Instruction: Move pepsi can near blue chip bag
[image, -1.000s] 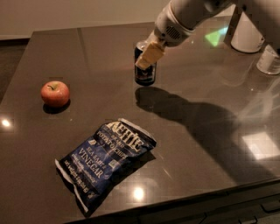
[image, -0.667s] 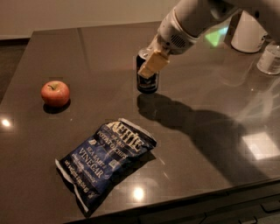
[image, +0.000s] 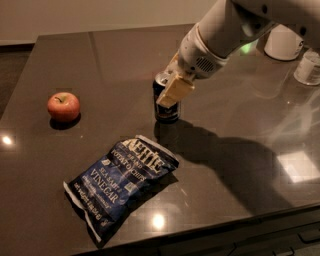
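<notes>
The pepsi can (image: 165, 111) is a small dark can with a silver top, upright on the dark table just above the blue chip bag. My gripper (image: 169, 89) comes in from the upper right and is shut on the pepsi can, one cream finger (image: 174, 90) lying across its front. The blue chip bag (image: 120, 176) lies flat near the table's front edge, its upper end a short gap below the can.
A red apple (image: 63, 106) sits at the left. A white container (image: 283, 42) and a small white cup (image: 308, 67) stand at the far right. The table's front edge (image: 210, 231) runs close below the bag.
My gripper has carried the pepsi can toward the front of the table, closer to the blue chip bag. The bag and apple have not moved.
</notes>
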